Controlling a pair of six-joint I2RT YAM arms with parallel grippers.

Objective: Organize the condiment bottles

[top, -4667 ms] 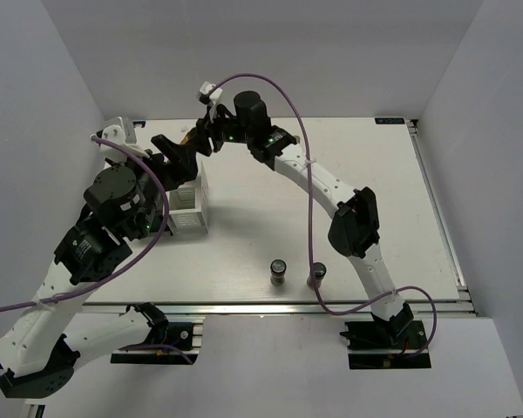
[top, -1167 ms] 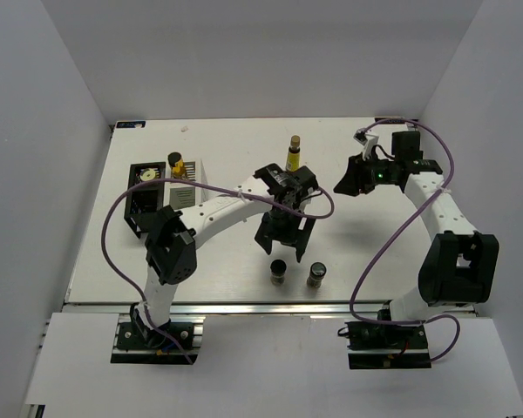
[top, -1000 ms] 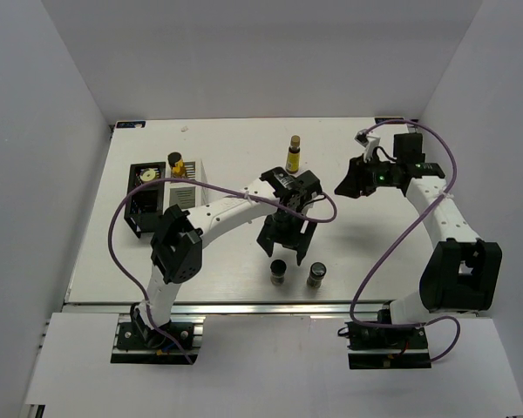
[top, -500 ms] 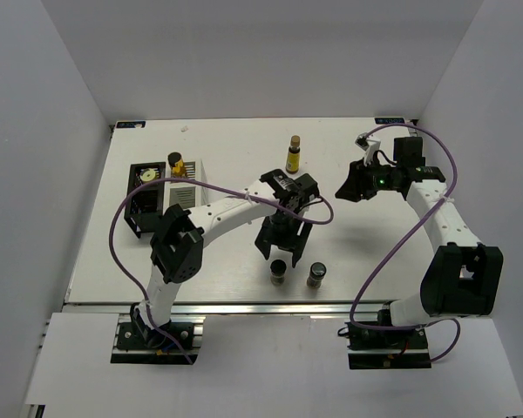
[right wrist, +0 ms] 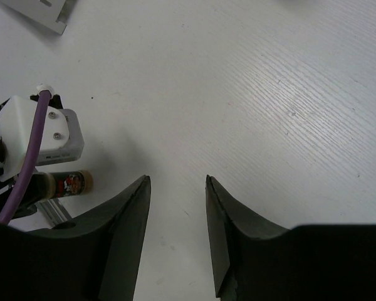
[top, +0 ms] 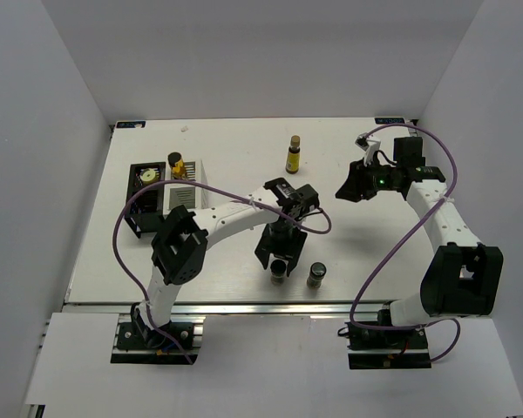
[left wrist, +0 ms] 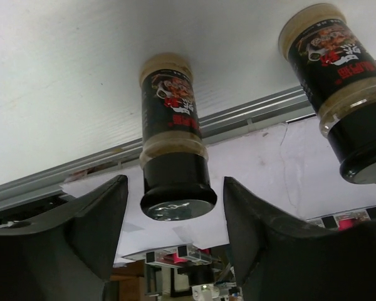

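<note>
You can count four condiment bottles on the table [top: 235,148], one yellow bottle [top: 293,157], one amber bottle [top: 176,164], a first dark bottle [top: 280,270] and a second dark bottle [top: 315,276], plus one white slatted box [top: 182,190] and one black stand [top: 139,205].

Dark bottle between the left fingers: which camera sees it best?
Left wrist: the dark bottle shows large between the left fingers, label and cap clear. Top external shows it tiny. Right wrist shows one bottle; which, unclear.

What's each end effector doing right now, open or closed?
Left end effector: open, straddling a dark black-capped bottle, not gripping it.
Right end effector: open, empty.
</note>
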